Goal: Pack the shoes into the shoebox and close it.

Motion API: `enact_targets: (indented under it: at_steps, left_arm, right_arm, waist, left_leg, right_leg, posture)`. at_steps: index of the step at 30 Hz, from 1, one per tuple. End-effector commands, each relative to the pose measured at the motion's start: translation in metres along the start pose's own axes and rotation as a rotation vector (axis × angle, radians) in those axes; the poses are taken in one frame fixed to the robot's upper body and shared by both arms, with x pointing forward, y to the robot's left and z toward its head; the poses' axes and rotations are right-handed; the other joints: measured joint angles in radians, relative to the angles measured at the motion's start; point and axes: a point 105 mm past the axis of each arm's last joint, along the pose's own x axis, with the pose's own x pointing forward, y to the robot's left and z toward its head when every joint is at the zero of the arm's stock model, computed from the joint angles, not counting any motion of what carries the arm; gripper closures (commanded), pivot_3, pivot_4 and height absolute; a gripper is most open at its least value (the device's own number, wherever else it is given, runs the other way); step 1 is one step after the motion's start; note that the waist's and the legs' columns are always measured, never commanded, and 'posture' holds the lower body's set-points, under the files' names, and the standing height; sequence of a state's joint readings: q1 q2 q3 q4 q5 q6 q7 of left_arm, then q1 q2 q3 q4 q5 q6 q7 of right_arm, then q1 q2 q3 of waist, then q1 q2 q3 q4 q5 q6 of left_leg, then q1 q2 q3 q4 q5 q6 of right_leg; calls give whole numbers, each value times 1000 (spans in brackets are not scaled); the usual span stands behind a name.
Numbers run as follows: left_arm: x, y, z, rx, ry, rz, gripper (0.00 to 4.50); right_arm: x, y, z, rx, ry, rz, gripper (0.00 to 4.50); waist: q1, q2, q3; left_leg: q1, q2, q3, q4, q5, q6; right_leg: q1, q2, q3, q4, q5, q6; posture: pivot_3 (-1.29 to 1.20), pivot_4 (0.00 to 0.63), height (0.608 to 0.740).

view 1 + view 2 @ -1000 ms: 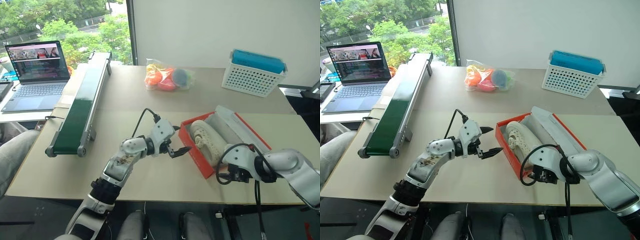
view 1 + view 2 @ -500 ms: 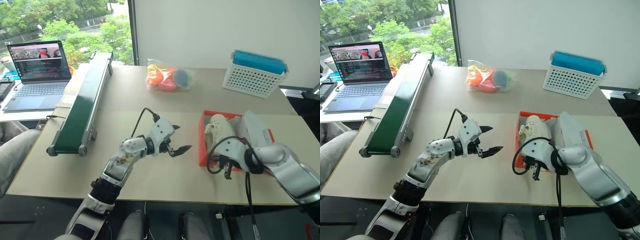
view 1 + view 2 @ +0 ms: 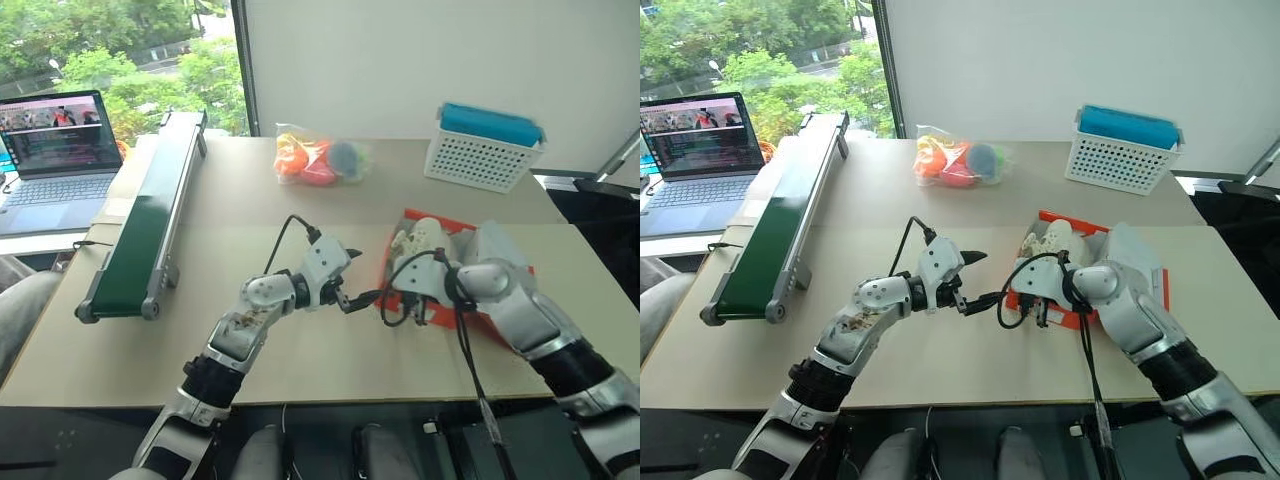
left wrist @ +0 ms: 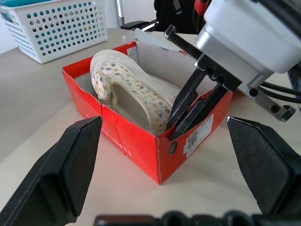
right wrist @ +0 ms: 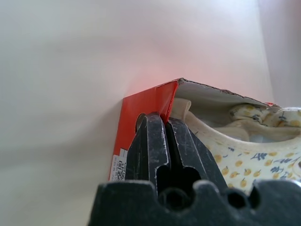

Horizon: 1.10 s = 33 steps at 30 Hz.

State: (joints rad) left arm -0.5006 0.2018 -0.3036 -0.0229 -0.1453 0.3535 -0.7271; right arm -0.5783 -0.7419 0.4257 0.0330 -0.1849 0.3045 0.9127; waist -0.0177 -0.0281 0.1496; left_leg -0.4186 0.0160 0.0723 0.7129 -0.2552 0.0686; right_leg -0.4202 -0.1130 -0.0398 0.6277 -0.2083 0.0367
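Your right gripper (image 4: pixel 188 113) pinches the orange-red cardboard shoebox's (image 4: pixel 127 141) thin, bendy end wall, left gripper (image 3: pixel 352 290) wide open, empty beside it — grip near the stiffer corner.

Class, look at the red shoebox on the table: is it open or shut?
Open. In the left wrist view the shoebox has no lid over it, and a shoe shows inside above the walls.
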Motion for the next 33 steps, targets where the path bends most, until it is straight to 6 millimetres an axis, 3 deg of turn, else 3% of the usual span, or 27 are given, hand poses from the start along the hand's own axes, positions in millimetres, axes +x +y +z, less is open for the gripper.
enact_targets:
  at_steps: [1,10,16,22,29,33]
  left_arm:
    - [1,2,13,33,-38,6,0]
    - [1,3,13,38,-38,6,0]
    - [1,3,14,39,-40,5,0]
    - [2,3,13,37,-40,2,0]
    - [5,0,13,31,-44,-14,0]
    - [6,-1,13,30,-44,-23,0]
  right_arm:
    - [21,25,-2,-9,-1,84,4474]
    - [27,63,26,-141,-110,213,4474]
    - [22,79,22,-144,-108,275,4474]
    - [13,54,9,-18,-68,169,4474]
    - [-20,10,-10,35,-2,19,4474]
    - [-38,2,-10,35,6,-14,4474]
  waist:
    - [-3,-2,-2]
    - [-16,-4,-5]
    - [-21,-4,-5]
    - [-16,-4,-5]
    - [9,-2,-4]
    - [35,-1,-3]
  left_leg:
    - [0,0,0,0,0,0]
    - [4,1,0,-3,-1,-2]
    - [4,2,0,-3,-1,-3]
    - [3,1,1,-3,-1,-3]
    - [3,0,1,-3,-1,-3]
    - [-2,-1,0,-3,-1,-3]
  right_leg:
    - [0,0,0,0,0,0]
    - [0,0,1,1,-1,-1]
    - [0,1,1,2,-1,-2]
    - [-1,0,1,2,-1,-2]
    - [-1,-2,1,1,-1,-2]
    - [-4,-3,-1,0,-1,-2]
  posture:
    - [0,150,705]
    - [0,150,705]
    - [0,150,705]
    - [0,150,705]
    - [0,150,705]
    - [0,150,705]
